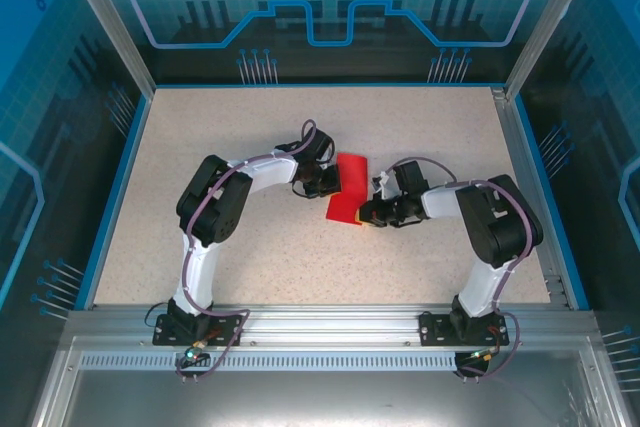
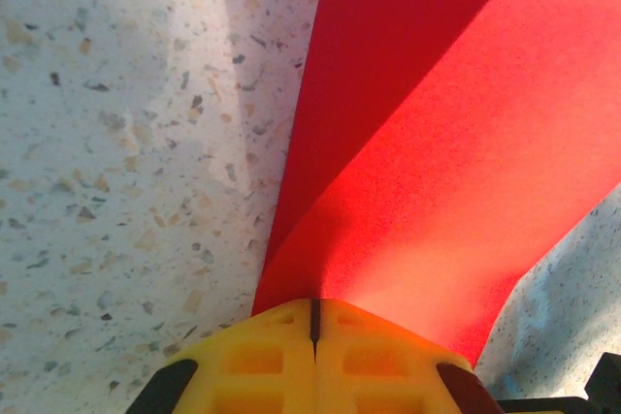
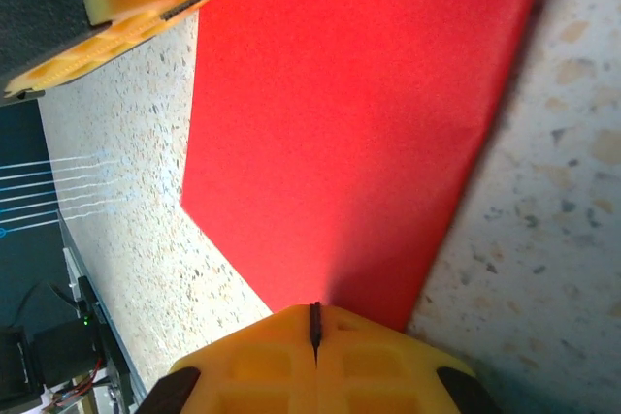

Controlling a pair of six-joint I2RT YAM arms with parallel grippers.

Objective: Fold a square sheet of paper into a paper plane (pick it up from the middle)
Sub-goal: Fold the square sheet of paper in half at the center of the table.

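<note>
Left gripper [image 2: 313, 319]: pinched shut on sheet [image 2: 437, 143] edge.
Right gripper [image 3: 313, 322]: clamped on opposite edge.
Sheet position: mid table [image 1: 260, 277], between grippers, part-folded.
Handling: I judged it light, floppy, tearable; hold edges near creases.

A speckled beige table [image 1: 290, 267] lies in the middle, edged by a blue border [image 1: 113, 197] at 9, 12 and 3 o'clock. A grooved metal rail [image 1: 330, 322] runs along its 6 o'clock edge. At 12 o'clock stands a blue wall panel [image 1: 330, 7] printed with a gear outline, flanked by slanting metal posts [image 1: 105, 17].
</note>
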